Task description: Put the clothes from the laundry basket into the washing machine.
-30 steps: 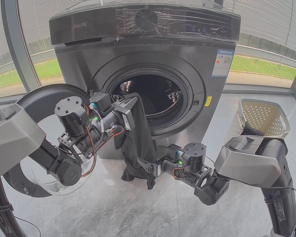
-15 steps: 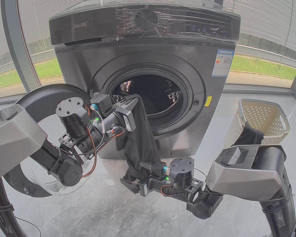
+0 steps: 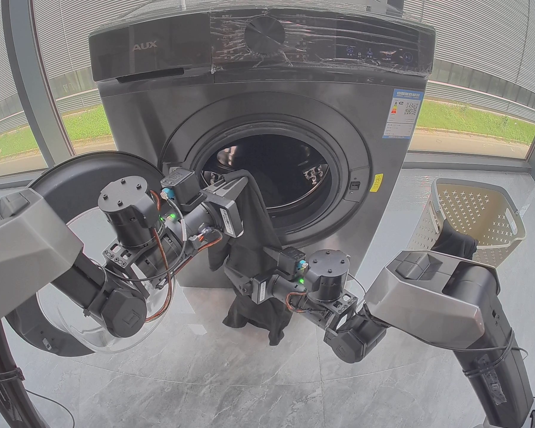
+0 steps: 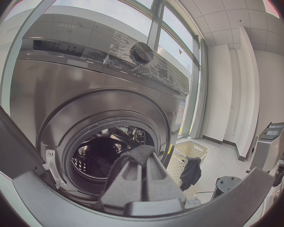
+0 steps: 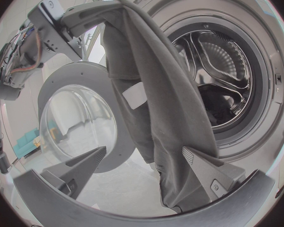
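**Dark cloth held at the washer mouth, right gripper open beside it**

Centre of the head view: grey front-loading washer, with its door swung open toward the left of the frame and its round mouth dark behind the arms.

At the mouth's left rim, left gripper, fingers together and clamped on the top edge of a dark cloth. Same pinch seen end-on from the left wrist camera: fingers closed side by side, a fold of cloth bunched at the tips, just in front of the mouth.

Cloth hanging straight down from that grip, across the lower left of the mouth and down the washer's front, not yet inside the drum. Lower end bunched at the floor; contact with the floor not resolvable.

Just below the frame's centre, right gripper at the cloth's lower half, fingers apart. From the right wrist camera: fingers spread wide, one seemingly touching the cloth, the other well apart from it, with the door behind. Nothing pinched.

Right of the frame: pale perforated basket on the floor near the washer, with a second cloth, also dark, draped over its near rim. Same pair visible from the left wrist camera: basket, second cloth.
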Available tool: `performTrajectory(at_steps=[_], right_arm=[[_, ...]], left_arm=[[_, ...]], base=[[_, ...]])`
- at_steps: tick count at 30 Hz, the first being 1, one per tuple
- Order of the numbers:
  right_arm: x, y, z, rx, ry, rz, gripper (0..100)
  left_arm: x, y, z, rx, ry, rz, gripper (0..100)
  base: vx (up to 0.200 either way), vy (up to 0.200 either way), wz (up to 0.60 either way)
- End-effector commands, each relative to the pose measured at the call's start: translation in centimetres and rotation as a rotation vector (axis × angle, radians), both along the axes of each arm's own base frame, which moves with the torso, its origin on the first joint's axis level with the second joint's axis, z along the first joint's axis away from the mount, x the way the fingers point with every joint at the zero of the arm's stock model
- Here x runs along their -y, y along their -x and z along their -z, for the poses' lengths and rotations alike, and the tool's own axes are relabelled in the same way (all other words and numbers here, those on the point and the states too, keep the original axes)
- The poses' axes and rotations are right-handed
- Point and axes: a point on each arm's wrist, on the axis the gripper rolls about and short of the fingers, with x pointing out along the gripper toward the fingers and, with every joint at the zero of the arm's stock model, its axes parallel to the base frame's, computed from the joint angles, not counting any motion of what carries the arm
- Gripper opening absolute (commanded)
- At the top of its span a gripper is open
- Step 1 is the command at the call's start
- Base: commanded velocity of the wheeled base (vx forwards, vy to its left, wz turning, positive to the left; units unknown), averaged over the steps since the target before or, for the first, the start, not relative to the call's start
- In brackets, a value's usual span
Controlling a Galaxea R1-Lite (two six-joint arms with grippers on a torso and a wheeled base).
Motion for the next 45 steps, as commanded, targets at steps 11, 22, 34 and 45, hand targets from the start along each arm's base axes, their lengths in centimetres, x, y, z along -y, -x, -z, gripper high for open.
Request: performTrajectory(at_steps=[11, 22, 34, 45], right_arm=[[2.2, -1.7, 0.9, -0.005, 0.045, 0.09, 100], [2.6, -1.9, 1.0, -0.01, 0.059, 0.121, 100], [0.2, 4.0, 1.2, -0.052, 0.094, -0.101, 100], [-2.6, 5.4, 0.6, -0.043, 0.081, -0.194, 100]], left_arm=[[-0.1, 0.1, 0.0, 0.0, 0.002, -0.001, 0], [-0.1, 0.2, 0.0, 0.0, 0.001, 0.001, 0], [-0.2, 0.1, 0.1, 0.0, 0.002, -0.004, 0], [-0.1, 0.1, 0.1, 0.0, 0.005, -0.014, 0]], base=[[0.0, 0.0, 0.0], [0.0, 0.0, 0.0], [0.0, 0.0, 0.0], [0.0, 0.0, 0.0]])
